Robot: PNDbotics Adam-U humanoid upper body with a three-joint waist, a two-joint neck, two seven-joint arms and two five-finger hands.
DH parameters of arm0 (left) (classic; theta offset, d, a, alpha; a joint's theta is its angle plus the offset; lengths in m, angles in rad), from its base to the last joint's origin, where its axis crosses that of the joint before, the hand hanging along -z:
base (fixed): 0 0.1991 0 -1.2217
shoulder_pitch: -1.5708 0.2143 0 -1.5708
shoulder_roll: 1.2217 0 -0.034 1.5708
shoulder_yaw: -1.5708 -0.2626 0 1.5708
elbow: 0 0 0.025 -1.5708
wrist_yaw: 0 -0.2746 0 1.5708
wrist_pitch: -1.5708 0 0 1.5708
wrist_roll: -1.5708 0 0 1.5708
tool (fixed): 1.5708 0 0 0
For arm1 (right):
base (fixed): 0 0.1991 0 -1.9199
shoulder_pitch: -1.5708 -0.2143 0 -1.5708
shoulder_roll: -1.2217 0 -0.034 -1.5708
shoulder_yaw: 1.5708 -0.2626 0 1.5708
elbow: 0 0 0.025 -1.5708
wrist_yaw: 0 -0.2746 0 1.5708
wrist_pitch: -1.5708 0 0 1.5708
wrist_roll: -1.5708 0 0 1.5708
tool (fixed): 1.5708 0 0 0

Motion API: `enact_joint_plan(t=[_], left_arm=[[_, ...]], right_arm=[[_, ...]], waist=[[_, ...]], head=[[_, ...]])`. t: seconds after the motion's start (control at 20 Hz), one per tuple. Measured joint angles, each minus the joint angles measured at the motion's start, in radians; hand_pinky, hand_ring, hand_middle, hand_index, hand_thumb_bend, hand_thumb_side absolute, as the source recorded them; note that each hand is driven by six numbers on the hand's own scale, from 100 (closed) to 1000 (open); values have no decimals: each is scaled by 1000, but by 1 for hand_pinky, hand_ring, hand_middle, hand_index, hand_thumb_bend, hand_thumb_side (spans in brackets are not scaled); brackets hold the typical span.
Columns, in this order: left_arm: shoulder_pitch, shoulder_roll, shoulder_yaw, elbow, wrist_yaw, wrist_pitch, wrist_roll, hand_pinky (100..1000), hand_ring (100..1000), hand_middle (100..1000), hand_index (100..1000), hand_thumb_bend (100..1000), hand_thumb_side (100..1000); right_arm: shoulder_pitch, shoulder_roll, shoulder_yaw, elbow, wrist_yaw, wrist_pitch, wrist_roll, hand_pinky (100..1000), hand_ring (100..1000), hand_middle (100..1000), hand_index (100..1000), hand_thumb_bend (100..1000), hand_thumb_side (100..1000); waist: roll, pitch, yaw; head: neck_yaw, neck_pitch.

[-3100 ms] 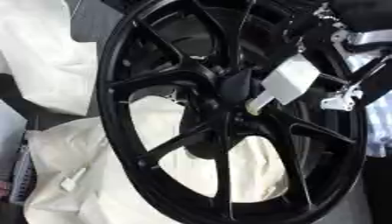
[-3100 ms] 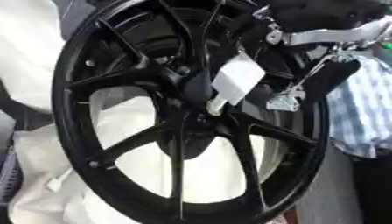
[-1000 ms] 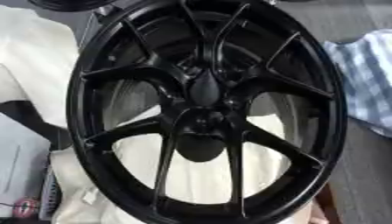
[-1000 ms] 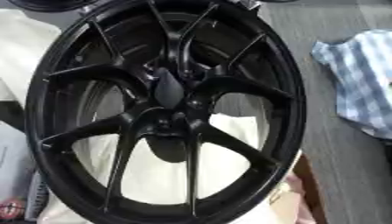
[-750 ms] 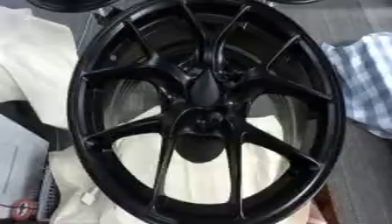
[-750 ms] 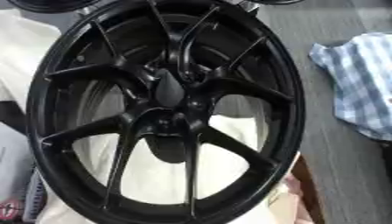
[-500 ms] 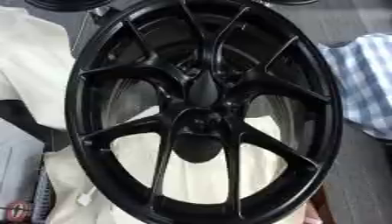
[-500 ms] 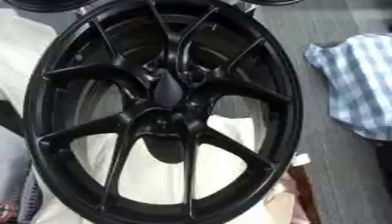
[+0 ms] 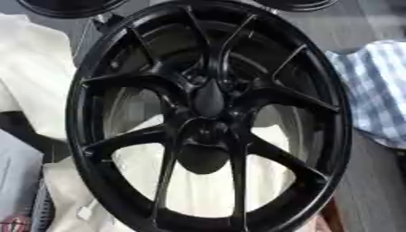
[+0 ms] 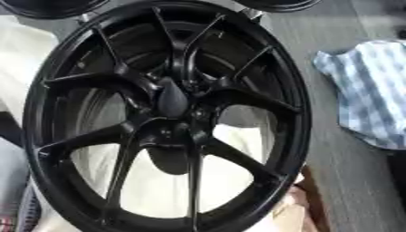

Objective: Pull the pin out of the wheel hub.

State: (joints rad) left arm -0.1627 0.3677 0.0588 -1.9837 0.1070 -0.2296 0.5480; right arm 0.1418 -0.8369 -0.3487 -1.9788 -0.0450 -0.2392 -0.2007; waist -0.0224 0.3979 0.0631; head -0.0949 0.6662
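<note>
**Black alloy wheel filling the frame, no hand in sight**

A black multi-spoke alloy wheel [image 9: 208,118] is lying about flat, face up, and is taking up nearly the whole picture. Its hub [image 9: 208,100] is sitting just above the centre, a dark rounded boss where the spokes are meeting. No pin is standing out clearly against it: black on black, a short pin could perhaps be hiding in the hub bore, but a dark grey pointed cone is protruding there. So the scene is fitting either that cone as the pin, a pin seated flush and out of sight, or a hub already rid of it.

Neither robot hand is appearing in either eye view, so I cannot tell how the fingers are set.

Under the wheel, a cream cloth [image 9: 40,68] is lying from 9 to 7 o'clock and showing through the lower spoke gaps. A blue-and-white checked cloth [image 10: 373,95] is lying on the grey floor at 3 o'clock.

If a pin is remaining, any hand coming in is doing best by approaching square to the hub face, between the spokes, and drawing straight along the axle line so the wheel is not shifting.
</note>
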Motion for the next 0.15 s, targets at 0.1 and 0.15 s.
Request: enact_joint_plan(t=[0.1,0.15], left_arm=[[-10,4,-3,0,6,0,-3,830,674,615,802,100,752],[-18,12,-7,0,10,0,-6,830,675,616,802,100,750]], right_arm=[[-20,-12,27,-1,-49,-33,-2,901,788,621,769,100,413],[-31,-19,41,-1,-76,-43,0,904,786,617,767,100,422]], waist=[[-5,0,3],[-8,0,6]], head=[[-4,-1],[-5,-1]])
